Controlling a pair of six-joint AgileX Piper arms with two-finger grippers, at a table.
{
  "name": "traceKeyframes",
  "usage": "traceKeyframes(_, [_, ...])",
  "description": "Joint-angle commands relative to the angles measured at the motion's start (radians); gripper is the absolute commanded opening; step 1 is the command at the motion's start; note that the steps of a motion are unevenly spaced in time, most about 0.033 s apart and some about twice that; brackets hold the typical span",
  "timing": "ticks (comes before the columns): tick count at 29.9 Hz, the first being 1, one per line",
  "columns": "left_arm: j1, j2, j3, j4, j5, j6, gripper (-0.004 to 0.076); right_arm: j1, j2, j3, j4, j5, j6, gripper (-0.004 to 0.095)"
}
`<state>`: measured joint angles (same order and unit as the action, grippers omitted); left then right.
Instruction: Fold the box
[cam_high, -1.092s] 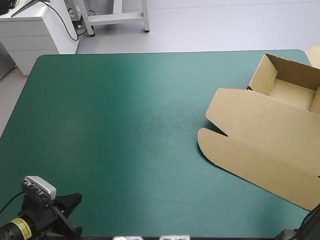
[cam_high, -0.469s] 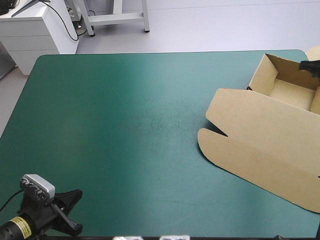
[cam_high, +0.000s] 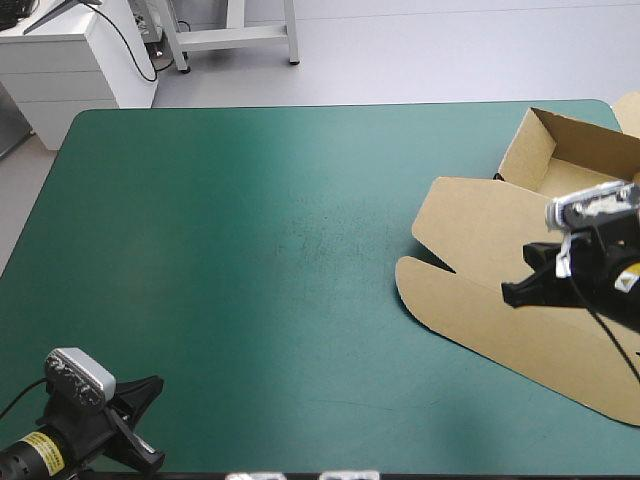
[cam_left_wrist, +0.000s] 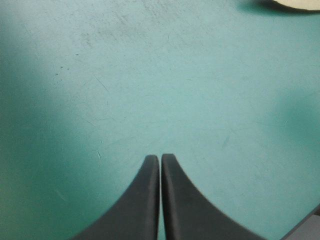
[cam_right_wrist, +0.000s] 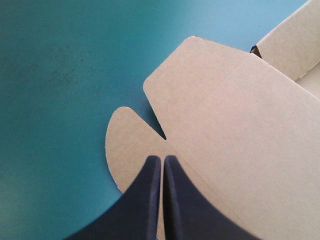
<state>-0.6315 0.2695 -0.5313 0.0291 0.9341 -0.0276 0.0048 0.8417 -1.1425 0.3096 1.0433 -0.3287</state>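
Note:
The brown box (cam_high: 480, 250) lies at the table's right side as an open tray (cam_high: 575, 165) with its lid flat toward the front. My right gripper (cam_high: 515, 292) hovers over the lid, shut with nothing in it. In the right wrist view its tip (cam_right_wrist: 161, 159) is just short of the notch between the lid (cam_right_wrist: 240, 125) and a rounded flap (cam_right_wrist: 125, 145). My left gripper (cam_left_wrist: 160, 157) is shut and empty over bare cover at the near left corner (cam_high: 145, 425). A sliver of the box (cam_left_wrist: 295, 3) shows far ahead of it.
The teal-green cover (cam_high: 250, 250) spreads wide to the left of the box. Another bit of brown board (cam_high: 630, 108) pokes in at the table's far right corner, beside the tray.
My right arm has swung in from the right edge and now hangs over the box lid. The left gripper and the box have stayed put.

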Motion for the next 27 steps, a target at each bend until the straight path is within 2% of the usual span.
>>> traceKeyframes(1, [-0.007,0.012,0.012,-0.021,-0.100,0.022,-0.0008,0.013,-0.125,0.154,-0.009,-0.223,-0.030,-0.0002])
traceKeyframes(10, [-0.007,0.007,0.055,-0.051,-0.136,0.028,-0.0008,0.013,-0.367,0.448,-0.007,-0.405,-0.085,-0.0002])
traceKeyframes(20, [-0.007,-0.139,0.067,-0.045,-0.167,0.028,-0.0008,0.013,-0.582,0.606,-0.005,-0.446,-0.107,-0.0002])
traceKeyframes(27, [-0.007,-0.165,0.067,-0.040,-0.171,0.028,-0.0008,0.013,-0.695,0.710,-0.003,-0.400,-0.100,-0.0002])
